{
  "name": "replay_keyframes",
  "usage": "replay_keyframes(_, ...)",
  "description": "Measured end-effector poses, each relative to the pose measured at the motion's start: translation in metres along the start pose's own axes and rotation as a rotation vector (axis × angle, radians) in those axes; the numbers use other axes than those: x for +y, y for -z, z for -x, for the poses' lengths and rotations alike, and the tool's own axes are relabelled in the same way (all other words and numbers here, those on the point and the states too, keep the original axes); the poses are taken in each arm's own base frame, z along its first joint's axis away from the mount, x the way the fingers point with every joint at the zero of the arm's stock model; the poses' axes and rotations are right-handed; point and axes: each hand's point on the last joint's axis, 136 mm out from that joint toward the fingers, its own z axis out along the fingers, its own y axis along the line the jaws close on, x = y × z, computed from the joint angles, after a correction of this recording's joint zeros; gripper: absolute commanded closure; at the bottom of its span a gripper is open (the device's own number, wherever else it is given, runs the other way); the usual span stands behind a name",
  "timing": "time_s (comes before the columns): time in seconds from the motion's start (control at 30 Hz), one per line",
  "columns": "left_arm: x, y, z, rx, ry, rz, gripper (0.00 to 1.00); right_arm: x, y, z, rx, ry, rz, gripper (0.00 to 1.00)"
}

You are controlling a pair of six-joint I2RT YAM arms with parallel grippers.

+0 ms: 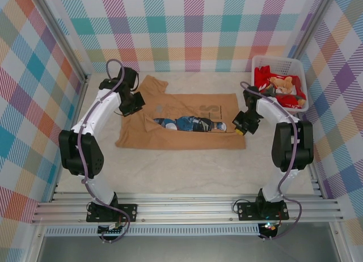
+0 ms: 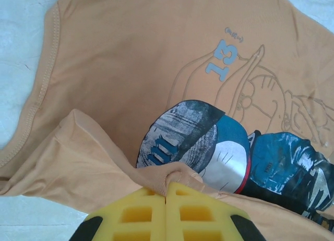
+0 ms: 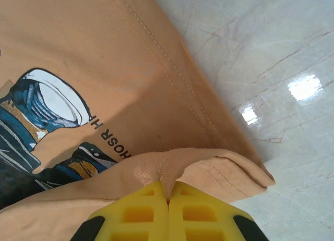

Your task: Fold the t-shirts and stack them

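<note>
A tan-brown t-shirt (image 1: 170, 117) with a blue-and-white cartoon print lies spread across the middle of the table, its near half folded up over the print. My left gripper (image 1: 135, 106) is shut on a pinch of the folded edge of the t-shirt (image 2: 88, 95) at its left side; the yellow pads (image 2: 141, 212) meet on the cloth. My right gripper (image 1: 240, 126) is shut on the folded edge of the t-shirt (image 3: 104, 58) by the hem at its right side, its pads (image 3: 195, 212) closed on a bunched ridge. Red cloth with a tan teddy bear lies in the basket.
A white lattice basket (image 1: 275, 62) stands at the back right, close behind the right arm. Bare pale table (image 1: 181, 171) lies in front of the shirt. Plaid walls enclose the workspace on three sides.
</note>
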Motion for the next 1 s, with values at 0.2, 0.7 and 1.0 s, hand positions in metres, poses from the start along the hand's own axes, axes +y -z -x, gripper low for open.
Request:
replay_keyframes(0.2,0.004,-0.007,0.001,0.005,-0.003,0.025,1.00,0.003,-0.001,0.005,-0.003,-0.001,0.000,1.00)
replay_keyframes(0.7,0.020,-0.026,0.007,0.025,0.021,0.076,1.00,0.011,-0.012,0.020,-0.005,-0.003,-0.023,1.00)
replay_keyframes(1.0,0.008,-0.039,0.025,0.024,0.028,0.051,0.63,0.015,-0.019,0.029,-0.009,-0.001,-0.029,0.71)
